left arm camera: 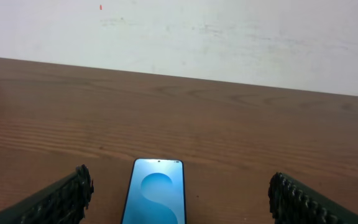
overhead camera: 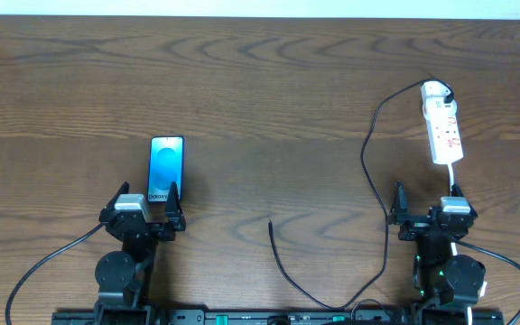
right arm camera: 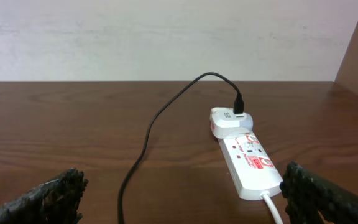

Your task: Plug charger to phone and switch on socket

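Overhead, I am seeing one phone [overhead camera: 167, 169] lying flat on the counter [overhead camera: 260, 81]. Its long axis is running straight away from the left gripper [overhead camera: 144, 209], and its near end is just ahead of those jaws, which are standing wide and holding nothing. One socket [overhead camera: 442, 126] is lying ahead of the right gripper [overhead camera: 430, 217], its long axis also pointing away from the arm; those jaws are wide and empty too. One charger [overhead camera: 365, 153] is trailing from the socket's far end and looping back toward the arms. Its free plug [overhead camera: 272, 223] is resting between the two arms, well apart from the phone and to its right. I am judging the left arm slightly nearer to it.

Through the left wrist, the phone is sitting screen up, a little left of centre between the fingers [left arm camera: 67, 199], touching neither.

Through the right wrist, the socket is lying right of centre with its cord end nearest me and the charger plugged in at the far end. The switches are too small for me to read.
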